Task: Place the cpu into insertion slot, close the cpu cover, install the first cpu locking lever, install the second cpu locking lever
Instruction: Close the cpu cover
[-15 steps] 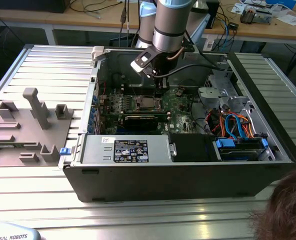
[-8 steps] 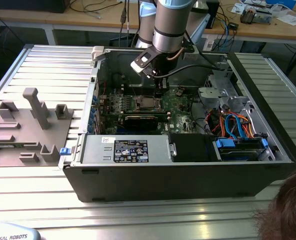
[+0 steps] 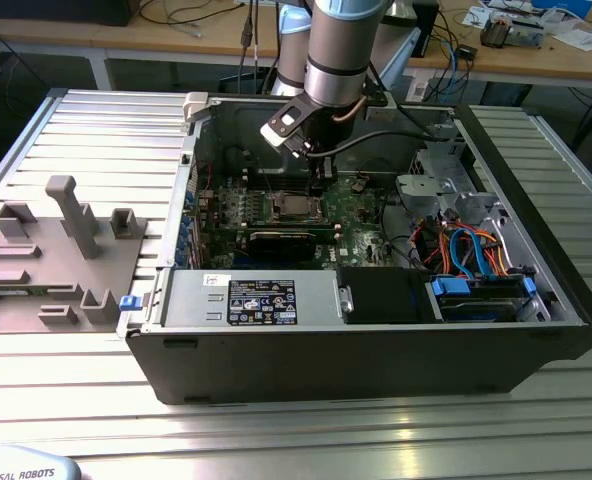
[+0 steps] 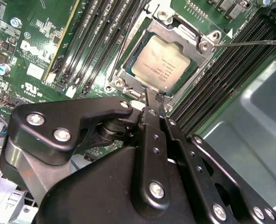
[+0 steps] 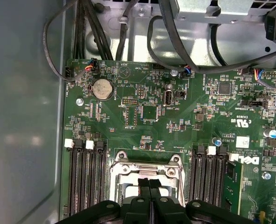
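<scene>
Nearest me is the front wall of the open computer case (image 3: 376, 350), with the boxed power supply (image 3: 261, 300) just behind it. A grey fixture tray (image 3: 56, 250) lies off to the exterior view's left. Farther in, the green motherboard (image 3: 356, 215) lies flat. The cpu (image 4: 162, 63) sits in the insertion slot (image 3: 296, 207) near the board's middle, and the cpu cover (image 4: 182, 35) lies down around it, the chip's top showing through the window. The gripper (image 4: 152, 95) hangs at the slot's edge, clenched with nothing visible between its fingers; I can't tell whether the tips touch the cover's rim. A thin lever rod (image 4: 254, 42) juts sideways, seemingly unlatched. I'd judge the cover done or nearly so and the first lever still unlatched. The next move calls for bearing on that slim rod without skating onto the chip.
</scene>
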`<state>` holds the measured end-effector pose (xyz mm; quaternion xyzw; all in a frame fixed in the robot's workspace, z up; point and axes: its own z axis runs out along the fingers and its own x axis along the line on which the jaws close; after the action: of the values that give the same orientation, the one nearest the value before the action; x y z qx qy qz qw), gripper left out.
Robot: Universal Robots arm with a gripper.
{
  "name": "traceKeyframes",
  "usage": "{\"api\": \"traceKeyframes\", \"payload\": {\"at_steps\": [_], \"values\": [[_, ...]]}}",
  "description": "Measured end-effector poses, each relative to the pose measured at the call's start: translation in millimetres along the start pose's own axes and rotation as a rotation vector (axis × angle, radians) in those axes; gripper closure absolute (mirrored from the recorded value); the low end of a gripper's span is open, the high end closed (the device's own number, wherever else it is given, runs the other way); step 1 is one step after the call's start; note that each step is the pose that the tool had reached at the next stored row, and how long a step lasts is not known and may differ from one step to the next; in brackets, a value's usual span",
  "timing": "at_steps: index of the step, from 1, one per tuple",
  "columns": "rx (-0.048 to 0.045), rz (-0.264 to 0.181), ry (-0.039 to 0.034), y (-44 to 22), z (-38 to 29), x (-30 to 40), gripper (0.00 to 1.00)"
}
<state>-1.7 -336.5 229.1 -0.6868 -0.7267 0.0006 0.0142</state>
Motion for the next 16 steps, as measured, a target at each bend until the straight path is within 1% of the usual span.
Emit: {"api": "traceKeyframes", "payload": {"at_steps": [2,10,16], "values": [[0.0001,0.0,-0.0003,-1.7,0.7,0.0,0.89],[0.0001,0.0,-0.0001,-5.4,2.6,0.2,0.89],[0.0001,0.0,-0.0001,-6.4,3.4,0.2,0.89]]}}
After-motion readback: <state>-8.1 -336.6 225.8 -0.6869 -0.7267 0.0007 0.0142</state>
